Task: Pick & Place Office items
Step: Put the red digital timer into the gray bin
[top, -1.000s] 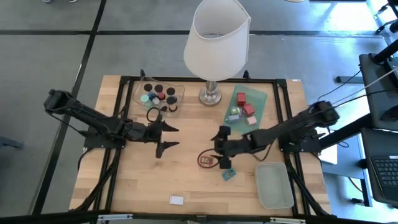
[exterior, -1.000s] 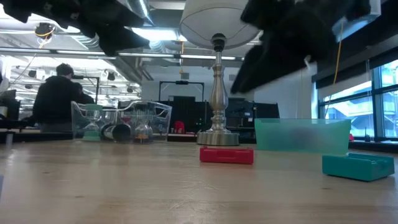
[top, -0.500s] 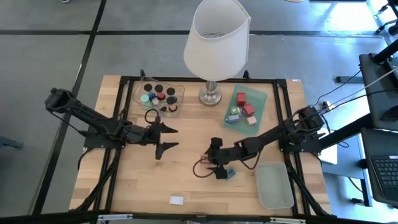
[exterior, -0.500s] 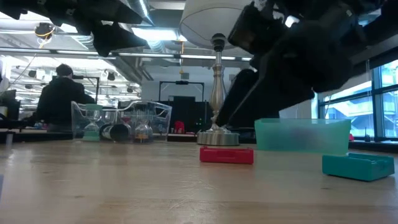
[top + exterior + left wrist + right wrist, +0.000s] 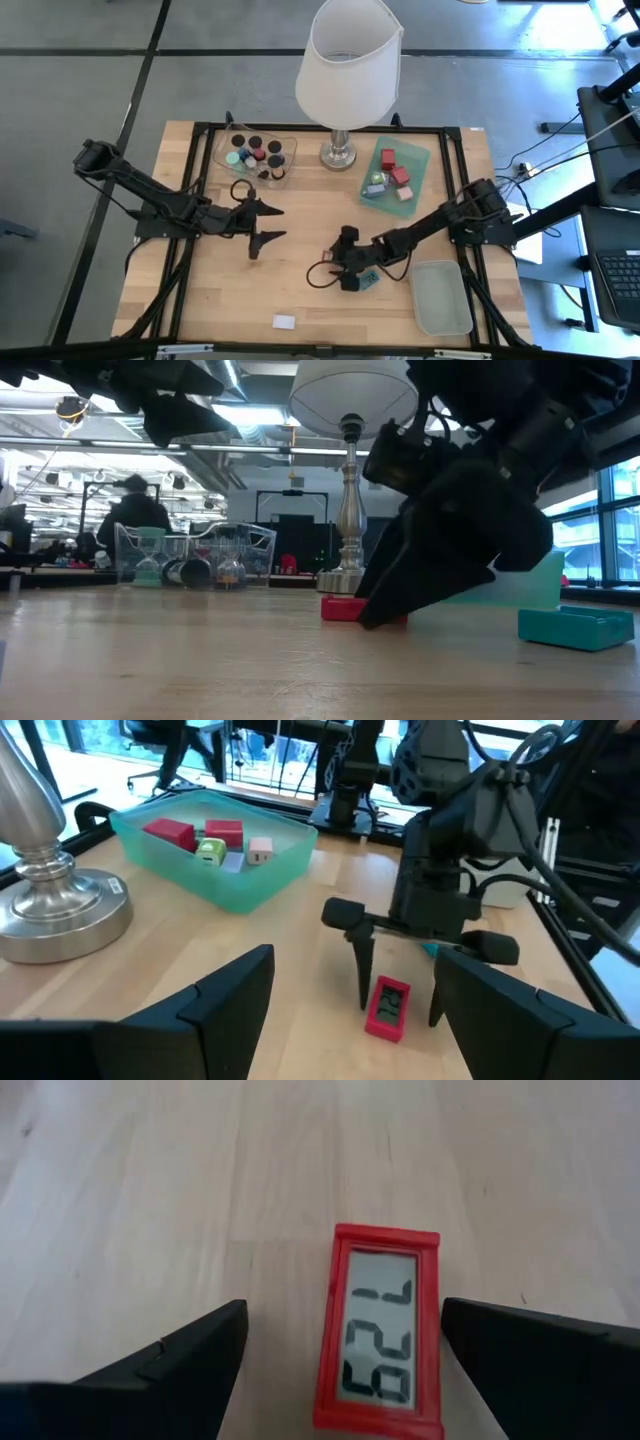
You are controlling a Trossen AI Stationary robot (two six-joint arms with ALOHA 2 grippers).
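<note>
The red tag (image 5: 382,1329) is straddled by the right claw (image 5: 400,982), fingers apart; closing is needed next.

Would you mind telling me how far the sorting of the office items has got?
Partly done: small pieces already sit in the clear tray and the green tray. In hand: the right pincer, open, straddles the flat red tag on the table, not yet gripping. Left: that tag, the teal tag beside it and a white block. The left pincer hangs open mid-table.
</note>
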